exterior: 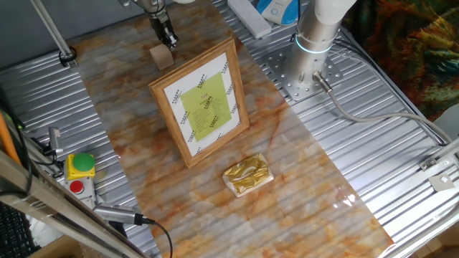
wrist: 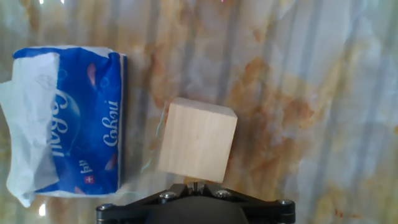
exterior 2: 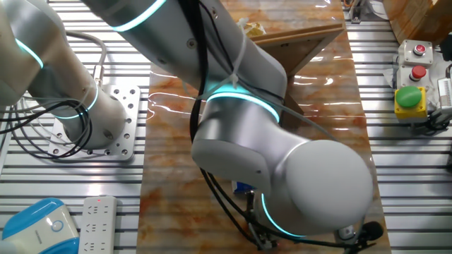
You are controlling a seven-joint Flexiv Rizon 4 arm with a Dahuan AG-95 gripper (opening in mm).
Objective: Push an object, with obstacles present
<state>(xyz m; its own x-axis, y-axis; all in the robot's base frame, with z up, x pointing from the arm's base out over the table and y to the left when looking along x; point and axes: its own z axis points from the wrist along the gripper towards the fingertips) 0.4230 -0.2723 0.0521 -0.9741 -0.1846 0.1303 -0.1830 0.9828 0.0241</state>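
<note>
Wooden block (exterior: 162, 56) sits at the far end of the marbled orange-white mat (exterior: 301, 193), at about 11 o'clock from the picture frame (exterior: 202, 104) in one fixed view. Gripper (exterior: 168, 39) is right at the block, tip at its upper edge; contact looks likely but can't confirm.

Hand view: block (wrist: 197, 148) is centered just above the gripper body, slightly rotated, one edge nearly against the black finger hardware (wrist: 194, 202). Finger state: closed. A blue-and-white tissue pack (wrist: 65, 127) lies at 9 o'clock from the block, close but with a gap.

Frame stands tilted back, white mat and yellow-green sheet facing the camera. Gold foil packet (exterior: 247, 175) lies flat at roughly 5 o'clock from the frame, apart from it, well away from the block.

The other fixed view: the arm (exterior 2: 282, 176) fills most of the picture and hides the block. Frame's back (exterior 2: 307, 42) and a sliver of foil (exterior 2: 253, 28) show at 12 o'clock. Button box with a green cap (exterior 2: 407, 95) sits at 2 o'clock, off the mat.
</note>
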